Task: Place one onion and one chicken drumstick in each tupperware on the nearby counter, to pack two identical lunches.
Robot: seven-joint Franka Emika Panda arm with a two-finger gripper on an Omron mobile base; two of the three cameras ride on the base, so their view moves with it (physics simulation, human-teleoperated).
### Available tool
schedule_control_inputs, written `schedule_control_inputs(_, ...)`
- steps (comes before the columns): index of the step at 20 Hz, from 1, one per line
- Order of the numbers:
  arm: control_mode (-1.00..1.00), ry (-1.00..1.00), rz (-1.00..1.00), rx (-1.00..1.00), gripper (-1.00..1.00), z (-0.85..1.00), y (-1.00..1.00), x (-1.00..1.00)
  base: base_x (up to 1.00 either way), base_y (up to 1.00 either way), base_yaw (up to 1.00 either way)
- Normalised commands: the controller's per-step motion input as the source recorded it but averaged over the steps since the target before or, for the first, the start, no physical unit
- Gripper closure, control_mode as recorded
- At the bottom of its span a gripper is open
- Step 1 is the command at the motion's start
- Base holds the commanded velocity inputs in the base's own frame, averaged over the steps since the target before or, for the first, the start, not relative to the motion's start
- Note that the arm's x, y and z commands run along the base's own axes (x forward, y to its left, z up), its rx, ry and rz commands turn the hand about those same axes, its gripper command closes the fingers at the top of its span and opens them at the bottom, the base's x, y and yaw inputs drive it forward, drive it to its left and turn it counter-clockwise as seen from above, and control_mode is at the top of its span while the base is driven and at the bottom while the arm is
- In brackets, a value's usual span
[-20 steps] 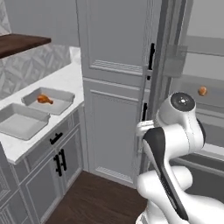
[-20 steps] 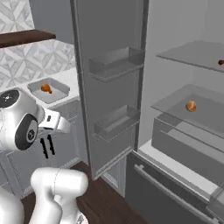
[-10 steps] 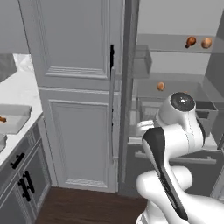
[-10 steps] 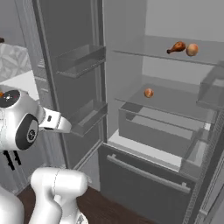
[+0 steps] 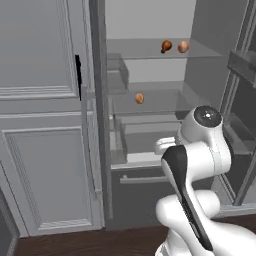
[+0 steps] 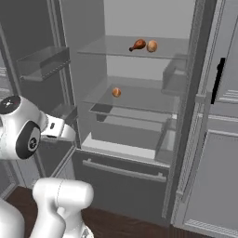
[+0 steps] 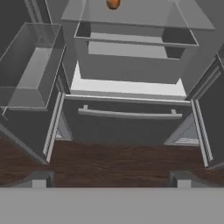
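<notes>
An open fridge faces me. On its top glass shelf a chicken drumstick [image 5: 166, 46] [image 6: 137, 45] lies beside an onion [image 5: 183, 47] [image 6: 151, 46]. Another onion [image 5: 139, 98] [image 6: 116, 92] [image 7: 113, 3] sits alone on the middle shelf. My gripper [image 7: 110, 181] is open with nothing between its fingertips [image 7: 39, 181], held low in front of the fridge and well short of the shelves. The tupperware and the counter are out of view.
Below the shelves are a clear crisper drawer [image 7: 131, 65] and a freezer drawer with a bar handle [image 7: 129, 114]. Open fridge doors with bins [image 7: 30, 72] flank the opening. A tall grey cabinet [image 5: 40, 125] stands to the left. The floor [image 7: 113, 162] is dark wood.
The base has swung round, so both base views went from the counter with the containers to the open fridge. The things themselves have not moved, and the gripper stays open.
</notes>
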Motion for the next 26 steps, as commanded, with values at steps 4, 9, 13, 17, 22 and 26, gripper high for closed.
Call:
schedule_control_inputs(4, 1.00, 0.00, 0.00, 0.00, -1.00, 0.00, 0.00, 0.00, 0.09, -0.61, -0.15)
schedule_control_inputs(9, 1.00, 0.00, 0.00, 0.00, -1.00, 0.00, 0.00, 0.00, 0.69, -0.25, -0.01)
schedule_control_inputs(13, 1.00, 0.00, 0.00, 0.00, -1.00, 0.00, 0.00, 0.00, 0.99, 0.20, 0.00)
schedule_control_inputs(17, 1.00, 0.00, 0.00, 0.00, -1.00, 0.00, 0.00, 0.00, 0.82, 0.10, 0.00)
schedule_control_inputs(22, -1.00, 0.00, 0.00, 0.03, -1.00, -0.48, 0.17, 0.80, 0.00, 0.00, 0.00)
schedule_control_inputs(26, -1.00, 0.00, 0.00, 0.02, -1.00, -0.34, 0.37, 0.96, 0.00, 0.00, 0.00)
